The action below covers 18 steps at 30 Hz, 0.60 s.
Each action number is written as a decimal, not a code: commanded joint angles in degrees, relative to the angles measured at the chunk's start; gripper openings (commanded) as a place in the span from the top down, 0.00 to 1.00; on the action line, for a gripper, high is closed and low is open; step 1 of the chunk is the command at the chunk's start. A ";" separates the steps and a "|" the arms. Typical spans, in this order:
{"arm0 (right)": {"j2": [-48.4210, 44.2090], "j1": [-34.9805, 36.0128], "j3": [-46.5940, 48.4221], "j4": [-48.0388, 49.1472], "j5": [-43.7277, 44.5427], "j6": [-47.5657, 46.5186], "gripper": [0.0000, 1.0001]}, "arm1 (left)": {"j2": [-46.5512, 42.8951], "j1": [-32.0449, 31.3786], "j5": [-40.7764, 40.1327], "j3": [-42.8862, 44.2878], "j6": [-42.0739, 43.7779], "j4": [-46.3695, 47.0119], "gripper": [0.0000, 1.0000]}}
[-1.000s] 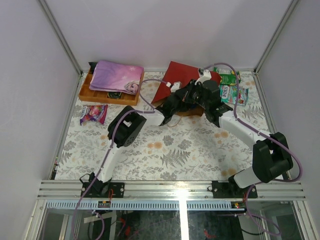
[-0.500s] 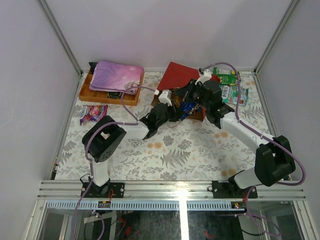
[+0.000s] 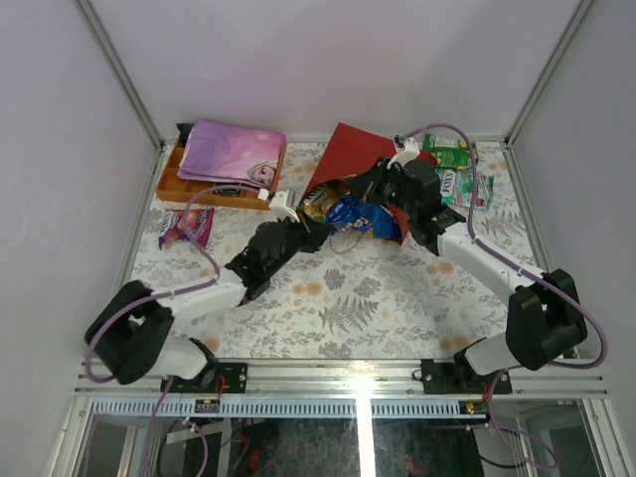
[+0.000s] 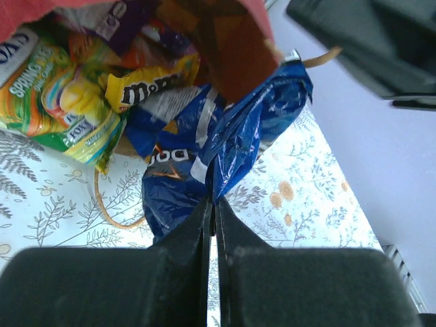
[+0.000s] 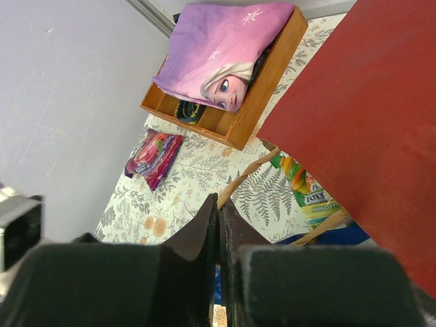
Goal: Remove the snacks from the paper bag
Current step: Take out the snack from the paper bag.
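The red paper bag lies on its side at the back middle, mouth toward the front. My left gripper is shut on the edge of the blue Doritos bag, which is partly out of the mouth; in the left wrist view my gripper pinches the Doritos bag. A yellow M&M's pack, a green Fox's pack and a purple pack lie in the mouth. My right gripper is shut on the bag's cord handle, beside the red wall.
An orange wooden tray with a pink-purple cloth stands at the back left. A purple packet lies on the table in front of it. Green packets lie at the back right, behind my right arm.
My left arm has drawn back toward the front left with the Doritos bag, pulling it out of the bag's mouth. Other packets now show there. The right gripper has held still.
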 commanded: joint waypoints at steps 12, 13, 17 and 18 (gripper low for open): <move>-0.56 0.51 0.31 4.04 -0.52 -0.31 1.00 | -43.03 1.95 -6.93 2.71 7.57 -29.38 1.00; -0.30 0.47 0.38 4.43 -0.85 0.03 1.00 | -45.53 1.99 -9.50 3.70 7.41 -32.08 1.00; 0.19 0.52 0.08 5.55 -1.86 1.11 1.00 | -50.32 2.11 -27.57 9.84 3.77 -47.53 1.00; 0.20 0.49 0.02 5.77 -1.97 1.43 1.00 | -50.78 2.12 -30.69 10.67 3.56 -49.73 1.00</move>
